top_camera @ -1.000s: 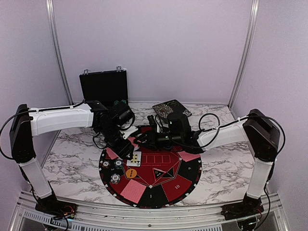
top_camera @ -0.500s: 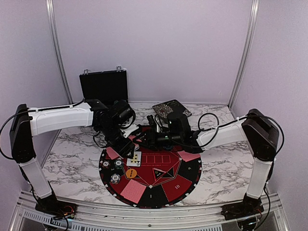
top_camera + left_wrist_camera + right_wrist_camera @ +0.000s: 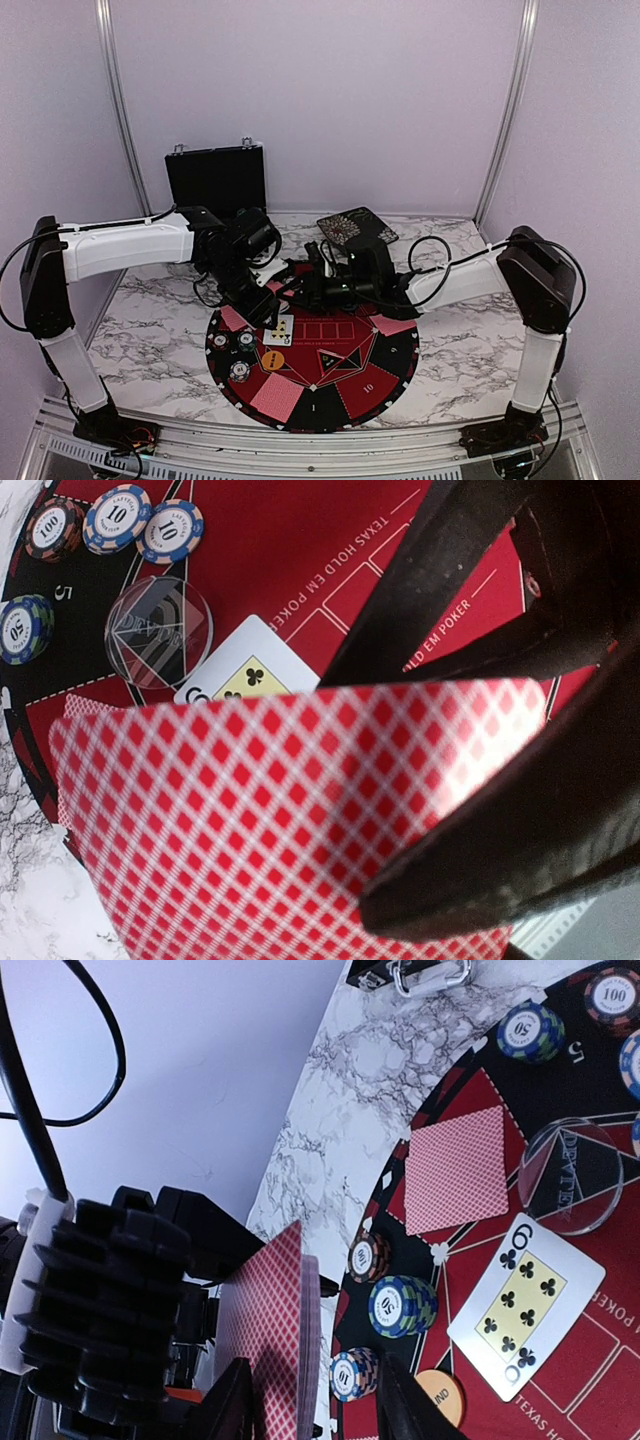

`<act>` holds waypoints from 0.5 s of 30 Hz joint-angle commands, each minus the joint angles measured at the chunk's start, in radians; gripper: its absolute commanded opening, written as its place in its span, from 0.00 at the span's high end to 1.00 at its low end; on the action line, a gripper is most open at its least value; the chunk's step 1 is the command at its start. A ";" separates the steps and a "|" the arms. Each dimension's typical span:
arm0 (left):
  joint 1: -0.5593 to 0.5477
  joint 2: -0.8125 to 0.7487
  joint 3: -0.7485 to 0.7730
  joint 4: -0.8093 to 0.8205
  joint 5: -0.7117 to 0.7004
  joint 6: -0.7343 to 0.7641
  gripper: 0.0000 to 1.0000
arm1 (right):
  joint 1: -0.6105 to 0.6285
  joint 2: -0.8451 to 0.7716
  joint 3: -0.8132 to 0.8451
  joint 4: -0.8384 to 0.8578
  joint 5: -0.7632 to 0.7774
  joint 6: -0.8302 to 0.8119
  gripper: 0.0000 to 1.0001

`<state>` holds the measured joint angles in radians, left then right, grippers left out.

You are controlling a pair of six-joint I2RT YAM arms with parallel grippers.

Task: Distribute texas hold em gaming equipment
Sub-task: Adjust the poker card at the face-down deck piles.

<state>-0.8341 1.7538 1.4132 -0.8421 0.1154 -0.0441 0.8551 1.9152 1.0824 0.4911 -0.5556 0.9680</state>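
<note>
A deck of red-backed playing cards (image 3: 250, 820) fills the left wrist view, and my left gripper (image 3: 370, 880) is shut on it above the mat. In the right wrist view the deck (image 3: 290, 1340) shows edge-on, standing between the spread fingers of my right gripper (image 3: 315, 1405), which is open. Seen from above, both grippers meet at the mat's far left: left gripper (image 3: 266, 308), right gripper (image 3: 287, 292). A six of clubs (image 3: 525, 1305) lies face up beside a clear disc (image 3: 570, 1175), an orange disc (image 3: 440, 1395) and striped chips (image 3: 400, 1305).
The round red-and-black mat (image 3: 345, 385) carries face-down cards (image 3: 275, 398) at several seats and chips (image 3: 239, 372) on its left. A black case (image 3: 215, 180) stands open at the back left. A dark patterned box (image 3: 357, 227) lies behind the arms.
My right gripper has opened a little wider. The left arm and the deck have stayed put.
</note>
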 commanded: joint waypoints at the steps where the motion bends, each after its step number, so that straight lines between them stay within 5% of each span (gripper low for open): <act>1: 0.001 0.001 0.030 -0.008 0.014 0.003 0.66 | -0.014 -0.031 -0.001 -0.003 0.026 -0.012 0.61; 15: 0.002 0.002 0.026 -0.009 0.013 0.006 0.66 | -0.020 -0.057 -0.004 -0.014 0.038 -0.020 0.62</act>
<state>-0.8341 1.7538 1.4132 -0.8417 0.1158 -0.0441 0.8448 1.9015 1.0817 0.4858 -0.5350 0.9642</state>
